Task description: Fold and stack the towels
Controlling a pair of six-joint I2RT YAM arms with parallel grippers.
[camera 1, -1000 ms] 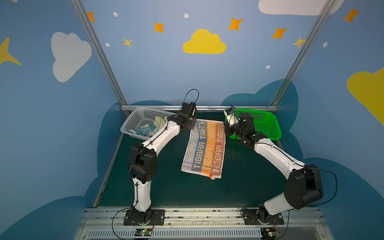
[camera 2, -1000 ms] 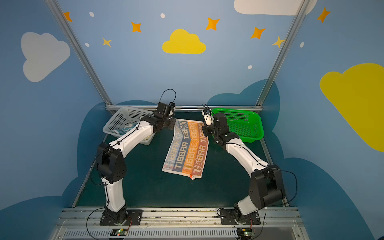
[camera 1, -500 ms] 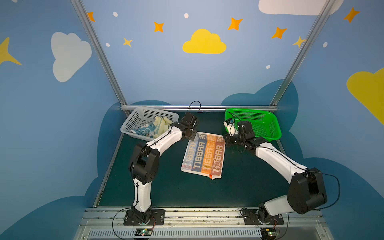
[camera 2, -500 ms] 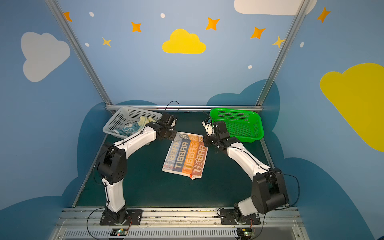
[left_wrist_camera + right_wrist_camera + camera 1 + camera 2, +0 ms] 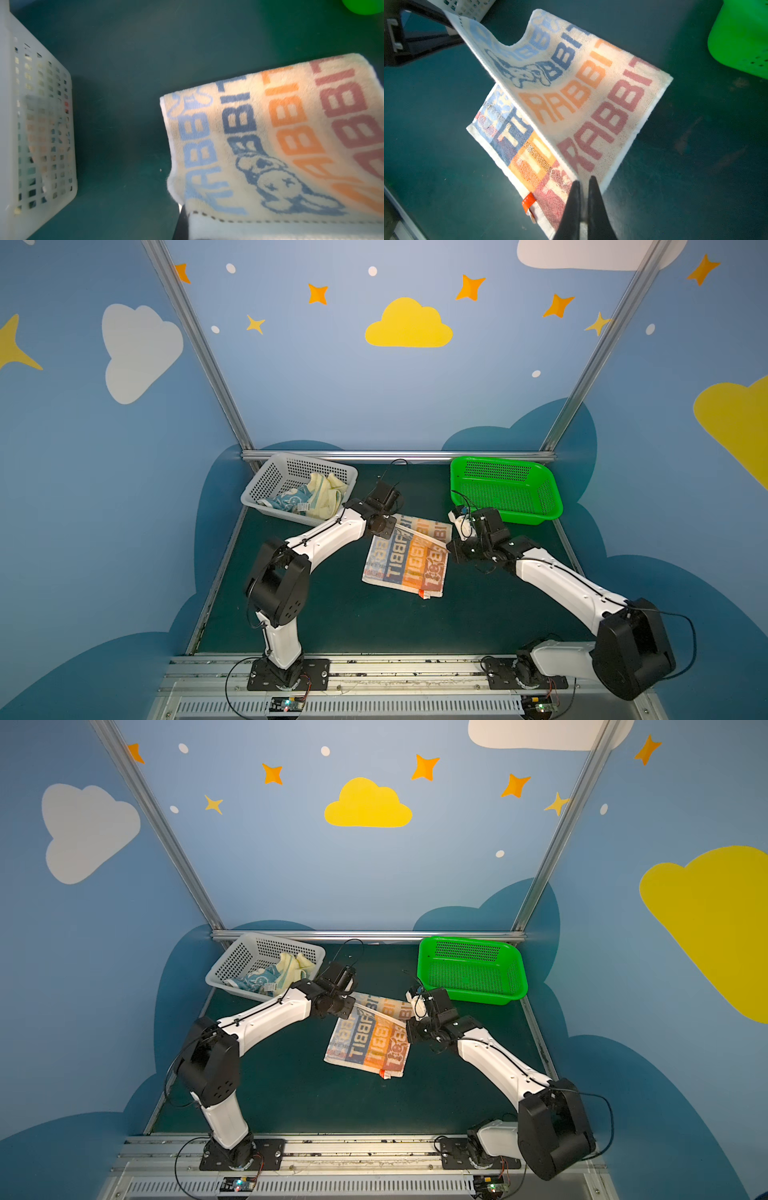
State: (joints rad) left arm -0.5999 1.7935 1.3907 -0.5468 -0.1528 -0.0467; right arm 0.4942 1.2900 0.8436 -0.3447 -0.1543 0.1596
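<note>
While not fully closed, left gripper (image 5: pixel 451 31) and right gripper (image 5: pixel 583 187) pinch the striped towel (image 5: pixel 405 566).

"RABBIT" stands in 4 rows, light blue, dark blue, orange and dusty red, on the striped towel (image 5: pixel 591 93), on the raised flap running out from the right claw (image 5: pixel 584 181). The layer beneath shows it mirrored.

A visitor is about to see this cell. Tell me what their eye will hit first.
The striped RABBIT towel mid-table, its far edge pinched by the left gripper and right gripper and lifted over the near half. Then the bright green basket, empty, back right, and the grey basket back left with two crumpled towels.
</note>
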